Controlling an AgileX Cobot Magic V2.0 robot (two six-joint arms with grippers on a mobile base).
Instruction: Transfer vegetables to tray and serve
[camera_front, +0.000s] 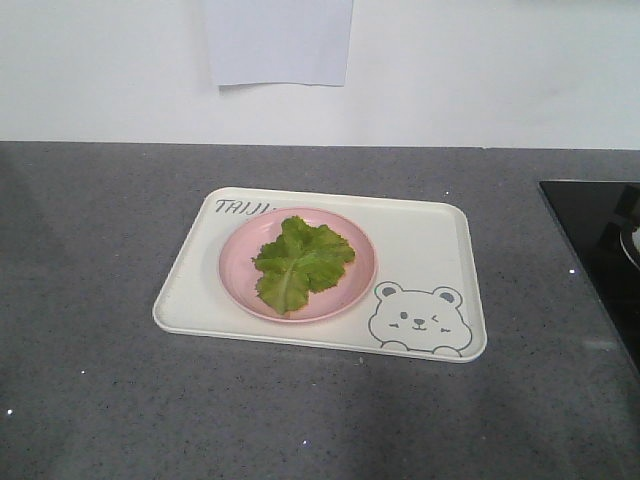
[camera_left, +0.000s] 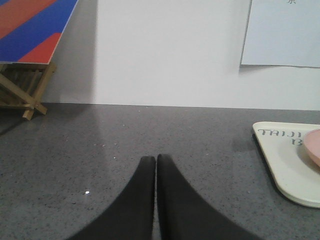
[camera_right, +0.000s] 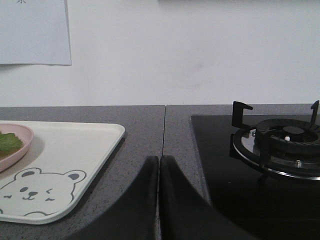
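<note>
A crinkly green lettuce leaf (camera_front: 300, 262) lies on a round pink plate (camera_front: 236, 262). The plate stands on the cream tray (camera_front: 420, 245) with the bear drawing, in the middle of the grey counter. My left gripper (camera_left: 155, 159) is shut and empty over the counter, left of the tray (camera_left: 285, 165). My right gripper (camera_right: 159, 159) is shut and empty over the counter between the tray (camera_right: 75, 145) and the stove. Neither gripper shows in the front view. A bit of the leaf (camera_right: 7, 142) shows in the right wrist view.
A black gas stove (camera_right: 270, 150) with a burner grate sits at the right; its edge also shows in the front view (camera_front: 595, 240). A wooden stand with a blue and red board (camera_left: 25, 40) is at the far left. Paper (camera_front: 280, 40) hangs on the white wall.
</note>
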